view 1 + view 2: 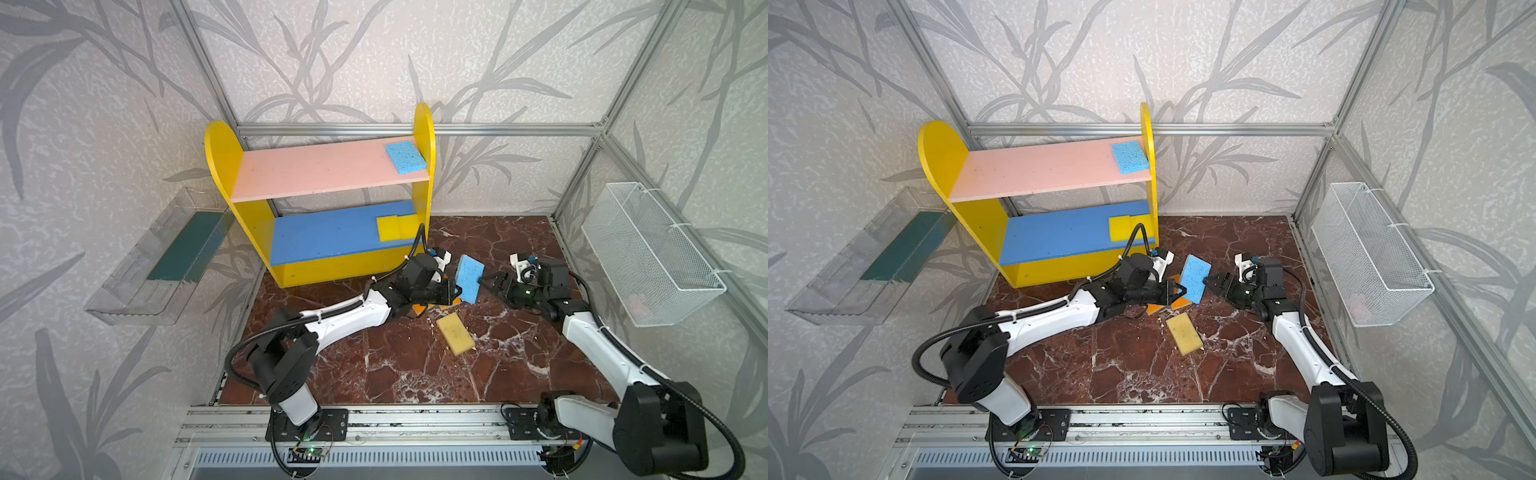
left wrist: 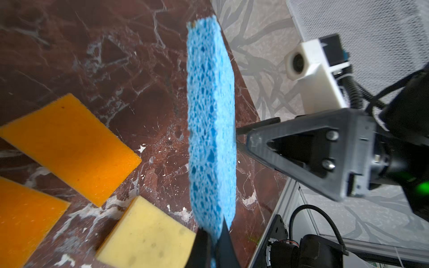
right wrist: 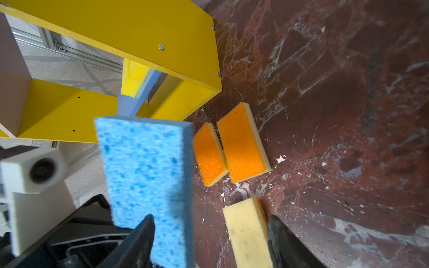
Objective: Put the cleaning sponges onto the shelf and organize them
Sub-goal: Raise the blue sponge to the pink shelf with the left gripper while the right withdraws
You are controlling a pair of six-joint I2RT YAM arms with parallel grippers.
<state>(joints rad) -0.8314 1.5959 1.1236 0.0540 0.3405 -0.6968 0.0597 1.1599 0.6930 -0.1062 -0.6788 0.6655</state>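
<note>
Left gripper [image 1: 456,291] pinches the blue sponge [image 1: 468,278] by one edge, upright above the marble table [image 1: 415,374], near the shelf [image 1: 222,158] front; right gripper [image 1: 487,282] has jaws spread, just beside the sponge face.

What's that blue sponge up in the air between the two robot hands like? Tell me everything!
The blue sponge is a flat, light-blue rectangle full of little holes, soft-looking like foam. It stands on edge, tilted, up above the reddish marble table. The left hand is shut on one end, pinching it. The right hand is open on its other side, one finger right beside it; whether it touches, I cannot tell.
</note>
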